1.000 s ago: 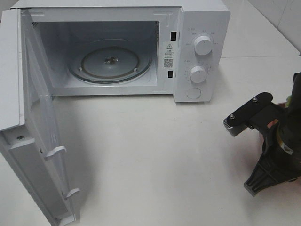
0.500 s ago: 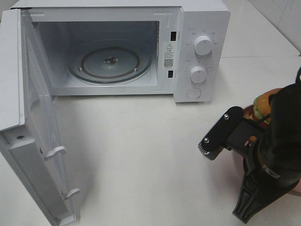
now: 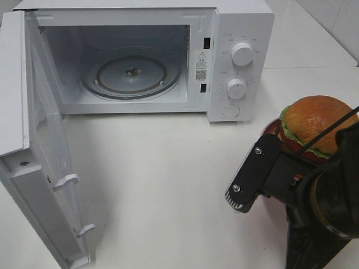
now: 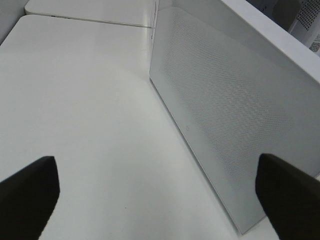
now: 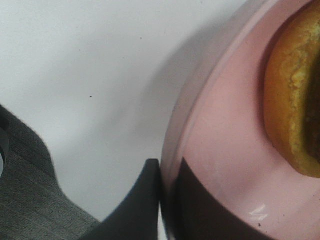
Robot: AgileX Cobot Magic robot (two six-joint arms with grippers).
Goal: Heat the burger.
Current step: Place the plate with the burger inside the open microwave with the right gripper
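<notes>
Seen from the high exterior camera, the white box-shaped microwave oven stands at the back of the pale counter. Its hinged door is swung wide to the left, and the round glass turntable is visible inside. The burger, with a glossy golden-brown bun and green lettuce frill, rides on a round pink plate in front of the microwave and to the right of its dial panel. It appears raised off the counter above the black right arm, which hides the grip itself. The left wrist camera shows what that view does not. The left pincer is spread wide with nothing in it, hovering beside the outer, perforated face of the microwave's door, with no burger in sight. The right wrist camera settles the grip. The right pincer is clenched on the plate's rim, one finger outside and one lying across the pink surface, with the edge of the bun just beyond. The step in hand looks like carrying the plate into the microwave. Because the plate is held by one edge, it should be kept level and moved slowly. It should pass squarely through the opening, clear of the frame, and settle at the centre of the turntable before the pincer lets go.
</notes>
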